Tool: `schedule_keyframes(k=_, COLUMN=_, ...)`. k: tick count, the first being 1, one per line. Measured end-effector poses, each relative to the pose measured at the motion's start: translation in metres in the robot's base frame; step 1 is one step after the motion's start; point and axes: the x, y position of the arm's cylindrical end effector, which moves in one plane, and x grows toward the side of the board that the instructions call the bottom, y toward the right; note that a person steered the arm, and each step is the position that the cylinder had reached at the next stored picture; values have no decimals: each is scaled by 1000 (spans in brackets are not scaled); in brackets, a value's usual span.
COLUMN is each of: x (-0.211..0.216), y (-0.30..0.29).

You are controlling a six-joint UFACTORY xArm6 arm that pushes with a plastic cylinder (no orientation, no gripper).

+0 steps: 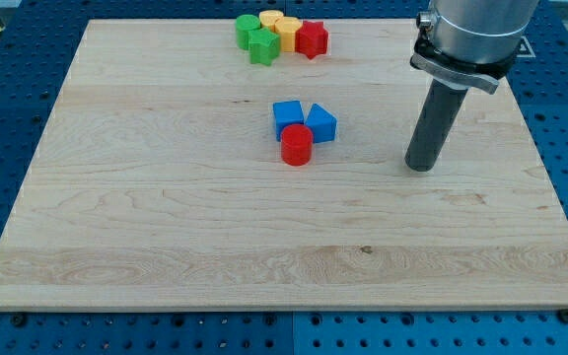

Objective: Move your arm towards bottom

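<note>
My tip (420, 166) rests on the wooden board (166, 217) right of centre. The dark rod rises from it to the silver arm at the view's top right. Left of the tip sits a cluster: a blue cube (287, 116), a blue triangular block (320, 122) and a red cylinder (296, 145) just below them. The tip stands well apart from this cluster, about a hundred pixels to its right. At the view's top lie a green cylinder (248, 29), a green star-like block (262, 46), two yellow blocks (282, 27) and a red star (312, 39), all touching.
The board is edged by a blue perforated table (8, 118) on all sides. The arm's silver body (471, 35) hangs over the board's top right corner.
</note>
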Motion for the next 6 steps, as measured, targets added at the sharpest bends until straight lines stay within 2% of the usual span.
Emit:
schedule_keyframes(k=3, x=3, y=0)
schedule_keyframes(k=6, x=77, y=0)
